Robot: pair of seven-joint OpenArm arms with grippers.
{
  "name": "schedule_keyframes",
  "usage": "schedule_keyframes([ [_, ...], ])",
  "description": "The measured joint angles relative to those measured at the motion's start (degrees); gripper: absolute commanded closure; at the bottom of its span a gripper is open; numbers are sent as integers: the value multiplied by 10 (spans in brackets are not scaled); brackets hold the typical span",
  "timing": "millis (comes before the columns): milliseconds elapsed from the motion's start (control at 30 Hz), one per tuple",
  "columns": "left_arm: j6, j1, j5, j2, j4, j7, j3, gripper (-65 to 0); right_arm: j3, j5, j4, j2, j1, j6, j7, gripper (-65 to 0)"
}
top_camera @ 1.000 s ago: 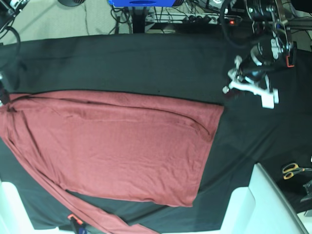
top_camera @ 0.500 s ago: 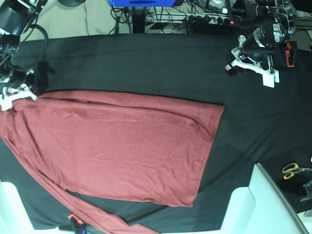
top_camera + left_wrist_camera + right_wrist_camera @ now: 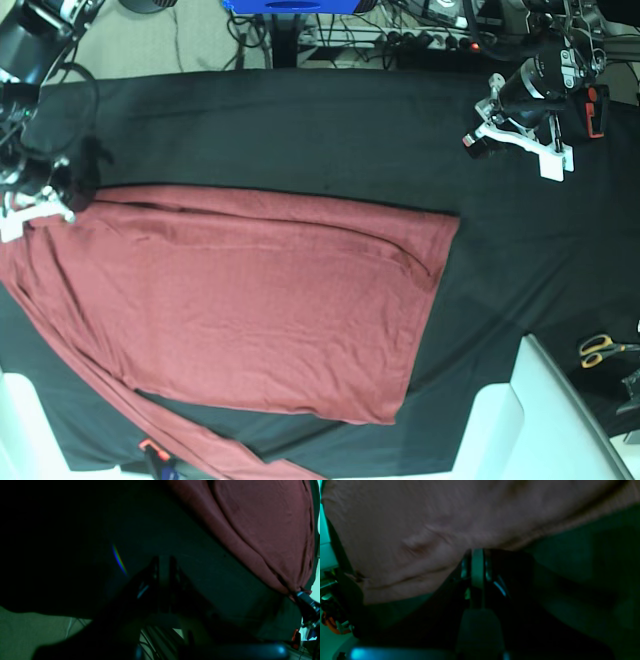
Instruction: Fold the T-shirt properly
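Along the near edge of the surface, one long sleeve of the T-shirt is trailing off past the near-left corner, while the body is lying spread flat across the left and middle of the black cloth, its straight edge ending short of the right side. Over at the left edge, the right tool is sitting with its jaws pressed together right at the shirt's bunched far-left corner; its wrist view is showing red fabric just ahead of the tips, but whether cloth is actually pinched I cannot tell. Farther back, toward the far-right corner, the left tool is hovering above bare cloth, jaws narrow and carrying nothing, well apart from the shirt. So, by my reading, we are sitting between folds. The next move calls for both tools taking hold of a shirt edge, and that stray sleeve needs bringing in.
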Motion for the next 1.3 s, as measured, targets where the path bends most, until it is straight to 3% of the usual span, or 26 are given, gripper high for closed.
schedule_keyframes([
  [100, 0, 0, 0, 0, 0, 0, 0, 0, 0, 0, 0, 0, 7, 0, 0, -6],
  [267, 0, 0, 0, 0, 0, 0, 0, 0, 10, 9, 0, -4, 3, -55, -18, -6],
  [333, 0, 0, 0, 0, -2, 0, 0, 0, 51, 41, 3, -24, -3, -84, -17, -6],
  [433, 0, -3, 0, 0, -21, 0, 0, 0, 142, 63, 34, -85, -23, -115, 0, -6],
  [533, 0, -5, 0, 0, -29, 0, 0, 0, 155, 47, 63, -117, -35, -123, 14, -6],
  [833, 0, -10, 0, 0, -30, 0, 0, 0, 154, 57, 78, -114, -11, -151, 26, -6],
  [1300, 0, -11, 0, 0, -30, 0, 0, 0, 158, 59, -8, -118, 12, -152, 39, -6],
])
